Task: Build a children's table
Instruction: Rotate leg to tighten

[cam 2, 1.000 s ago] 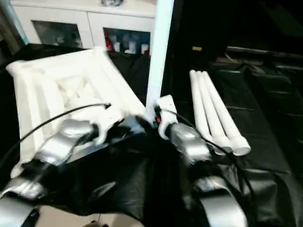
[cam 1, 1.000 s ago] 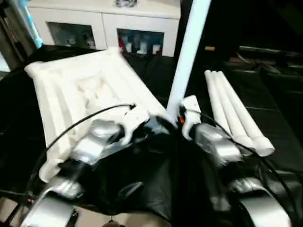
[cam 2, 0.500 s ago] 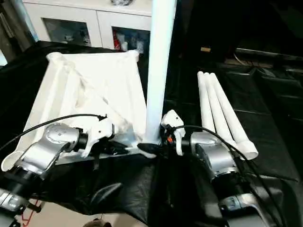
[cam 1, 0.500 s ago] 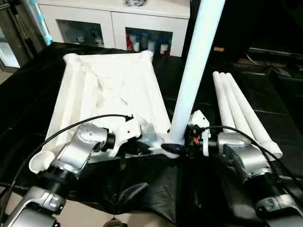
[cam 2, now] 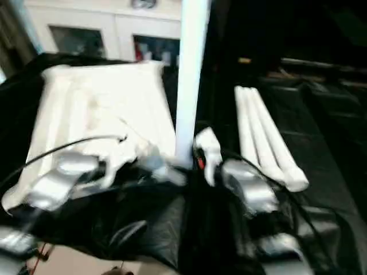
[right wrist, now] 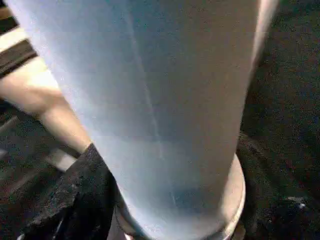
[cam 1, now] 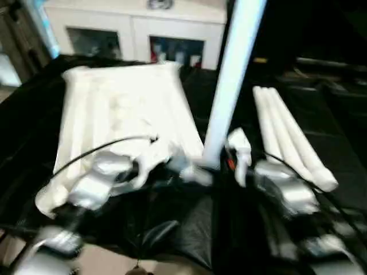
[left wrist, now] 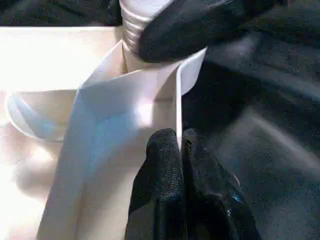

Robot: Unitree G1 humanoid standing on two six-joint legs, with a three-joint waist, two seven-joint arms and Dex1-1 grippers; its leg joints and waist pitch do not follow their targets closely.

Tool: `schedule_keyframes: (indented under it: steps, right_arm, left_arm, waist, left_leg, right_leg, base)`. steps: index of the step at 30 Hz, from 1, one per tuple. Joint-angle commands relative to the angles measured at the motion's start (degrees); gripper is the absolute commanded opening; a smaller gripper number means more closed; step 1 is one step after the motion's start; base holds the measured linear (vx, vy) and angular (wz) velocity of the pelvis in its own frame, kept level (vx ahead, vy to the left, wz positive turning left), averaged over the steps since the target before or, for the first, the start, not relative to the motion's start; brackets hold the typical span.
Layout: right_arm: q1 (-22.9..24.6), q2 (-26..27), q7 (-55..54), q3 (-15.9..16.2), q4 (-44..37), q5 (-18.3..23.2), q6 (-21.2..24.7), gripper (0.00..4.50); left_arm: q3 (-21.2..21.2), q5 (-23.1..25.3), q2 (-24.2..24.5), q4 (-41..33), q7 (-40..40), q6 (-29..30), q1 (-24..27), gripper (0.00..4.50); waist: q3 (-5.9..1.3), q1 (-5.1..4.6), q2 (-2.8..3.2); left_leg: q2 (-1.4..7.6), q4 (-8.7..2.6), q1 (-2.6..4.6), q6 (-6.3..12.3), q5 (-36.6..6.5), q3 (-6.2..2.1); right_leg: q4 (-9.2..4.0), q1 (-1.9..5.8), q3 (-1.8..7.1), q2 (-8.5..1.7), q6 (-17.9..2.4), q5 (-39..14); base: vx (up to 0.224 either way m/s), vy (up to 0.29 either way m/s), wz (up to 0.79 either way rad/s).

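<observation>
The children's table top (cam 1: 120, 109) lies upside down on black cloth, ribbed side up. One white leg (cam 1: 229, 80) stands upright in its near right corner socket. My left gripper (left wrist: 179, 140) is shut on the thin rim wall (left wrist: 177, 95) right beside that socket. My right gripper (cam 1: 221, 166) clasps the upright leg (right wrist: 165, 100) just above its base, with a black finger (right wrist: 75, 200) against each side. In the left wrist view one of its fingers (left wrist: 195, 25) presses on the leg's ribbed end (left wrist: 132, 20). Three more legs (cam 1: 292, 137) lie side by side to the right.
A white cabinet (cam 1: 137, 34) with glass-fronted compartments stands behind the table top. Black cloth (cam 1: 189, 229) covers the work surface and hangs over its near edge. Dark equipment lies at the far right.
The head view has shifted and blurred. The leg stays upright in the corner socket, and both grippers stay at that corner.
</observation>
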Motion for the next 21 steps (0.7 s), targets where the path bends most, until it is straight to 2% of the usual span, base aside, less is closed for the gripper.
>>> schedule_keyframes:
  steps: [1,2,5,6,7,9,11,14,17,21]
  right_arm:
    - [-0.2,3.6,-5.3,1.7,4.7,-1.2,0.8,2.79]
    - [-1.2,4.9,-8.5,0.8,6.3,-1.2,0.7,2.79]
    - [-3.4,7.6,-15.9,-1.2,10.3,-1.8,-0.4,2.79]
    - [-4.4,8.5,-17.8,-1.7,12.2,-2.2,-1.3,2.79]
    - [-5.3,9.4,-18.2,-1.9,13.7,-2.3,-2.4,2.79]
    - [-6.4,10.2,-16.8,-2.7,14.9,-1.2,-3.3,3.49]
    - [-6.4,10.0,-15.3,-2.7,14.3,-0.7,-2.9,3.49]
    - [-6.2,8.9,-13.2,-1.6,13.7,-1.6,-3.1,3.87]
    - [-4.9,6.8,-8.0,0.6,11.4,-2.5,-3.9,3.91]
    - [-2.6,2.7,-0.2,3.8,8.2,-3.7,-5.3,3.91]
  left_arm:
    - [-0.1,-0.8,-4.2,0.5,3.8,-0.3,-3.3,0.00]
    - [0.0,-0.3,-5.3,1.9,5.9,-0.2,-4.4,0.00]
    - [0.2,1.0,-7.5,4.8,10.2,-0.2,-6.6,0.00]
    - [0.1,1.6,-8.2,5.8,11.4,-0.6,-7.3,0.00]
    - [-0.2,2.2,-8.7,6.4,11.7,-1.3,-7.7,0.00]
    - [-0.8,2.4,-8.9,6.4,10.7,-2.6,-7.5,0.00]
    - [-1.0,2.2,-8.5,5.8,9.8,-2.7,-6.9,0.00]
    - [-1.6,1.9,-7.5,4.9,7.5,-3.7,-5.9,0.00]
    - [-2.3,1.4,-6.1,3.5,4.5,-4.5,-4.4,0.00]
    - [-3.5,0.3,-3.9,0.6,-0.6,-5.5,-2.0,0.00]
  waist:
    - [-3.35,-0.05,0.26]
    - [-3.40,-0.19,0.20]
    - [-3.58,-0.13,0.39]
    - [-3.70,-0.02,0.35]
    - [-3.81,0.00,0.56]
    - [-3.81,0.02,0.66]
    - [-3.77,-0.01,0.60]
    - [-3.72,-0.03,0.57]
    - [-3.66,-0.08,0.47]
    - [-3.86,0.04,0.43]
  left_leg:
    - [2.85,-4.10,0.98,-1.60,-13.7,-1.17]
    - [2.82,-4.07,0.85,-1.36,-12.4,-1.05]
    - [2.79,-3.99,0.92,-1.34,-10.9,-1.01]
    - [2.75,-3.89,0.77,-1.16,-10.5,-0.99]
    - [2.81,-3.86,0.76,-1.01,-10.4,-1.00]
    - [2.81,-3.89,0.63,-0.46,-10.3,-1.05]
    - [2.85,-3.92,0.64,-0.23,-10.4,-1.00]
    - [2.89,-3.98,0.66,0.24,-10.7,-0.99]
    - [2.94,-4.05,0.69,0.24,-11.6,-0.99]
    - [3.09,-3.86,0.48,1.45,-9.2,-0.98]
  right_leg:
    - [-5.11,1.70,2.63,-6.15,-10.6,-16.1]
    - [-4.88,1.64,2.69,-6.02,-10.8,-13.5]
    - [-4.65,1.65,2.61,-6.02,-11.4,-10.5]
    - [-4.51,1.91,2.58,-6.04,-11.7,-9.0]
    - [-4.39,1.87,2.55,-6.11,-12.0,-7.7]
    - [-4.24,2.12,2.48,-6.07,-12.2,-5.8]
    - [-4.29,2.13,2.46,-6.00,-12.3,-5.3]
    - [-4.32,2.19,2.46,-6.07,-12.5,-5.4]
    - [-4.45,2.15,2.47,-6.09,-12.4,-7.1]
    - [-4.04,2.44,2.44,-6.13,-13.0,-3.0]
  base:
    - [0.000,0.000,0.00]
    - [0.000,0.000,0.00]
    - [0.000,0.000,0.00]
    - [0.000,0.000,0.00]
    - [0.000,0.000,0.00]
    - [0.000,0.000,0.00]
    - [0.000,0.000,0.00]
    - [0.000,0.000,0.00]
    - [0.000,0.000,0.00]
    - [0.000,0.000,0.00]
